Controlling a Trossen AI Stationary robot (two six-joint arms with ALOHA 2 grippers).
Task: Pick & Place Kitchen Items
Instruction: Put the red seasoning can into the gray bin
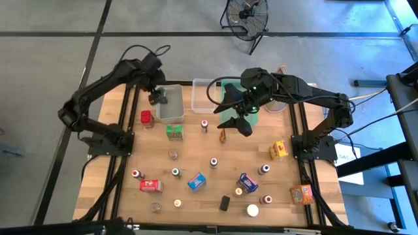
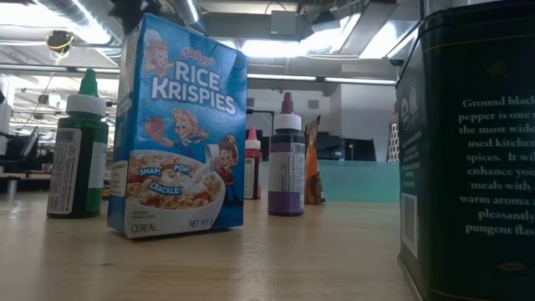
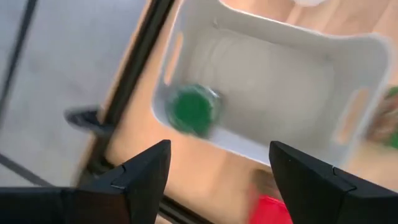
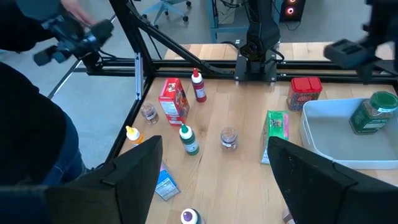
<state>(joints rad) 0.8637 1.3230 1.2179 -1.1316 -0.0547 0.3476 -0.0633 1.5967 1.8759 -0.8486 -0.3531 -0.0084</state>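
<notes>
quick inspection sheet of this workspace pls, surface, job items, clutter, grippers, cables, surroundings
surface: wooden table in a black frame, lit evenly.
job's things: green-lidded jar lies inside the clear bin; Rice Krispies box, bottles and small boxes scattered over the near half of the table.
clutter: green tray at the far edge, partly under the right arm; second bin beside it.
grippers: left gripper open, empty, above the clear bin; right gripper open, empty, over the table's middle.
cables: black loop rising from the right arm; cables off the table's right side.
surroundings: floor fan beyond the table; person in dark clothing beside the table.
</notes>
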